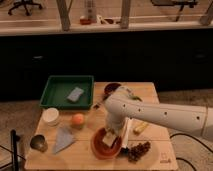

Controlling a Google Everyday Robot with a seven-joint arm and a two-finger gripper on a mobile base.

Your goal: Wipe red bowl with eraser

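Observation:
The red bowl, wide, shallow and orange-red, sits near the front edge of the wooden table. My white arm reaches in from the right and bends down over it. My gripper is above the bowl, over its right half. A small pale block, the eraser, shows at the gripper's tip, up above the bowl's inner surface. The smaller dark maroon bowl stands at the back of the table, partly behind my arm.
A green tray with a blue-grey sponge is at back left. A white cup, an orange ball, a grey cloth, a dark round thing, a yellowish block and grapes surround the bowl.

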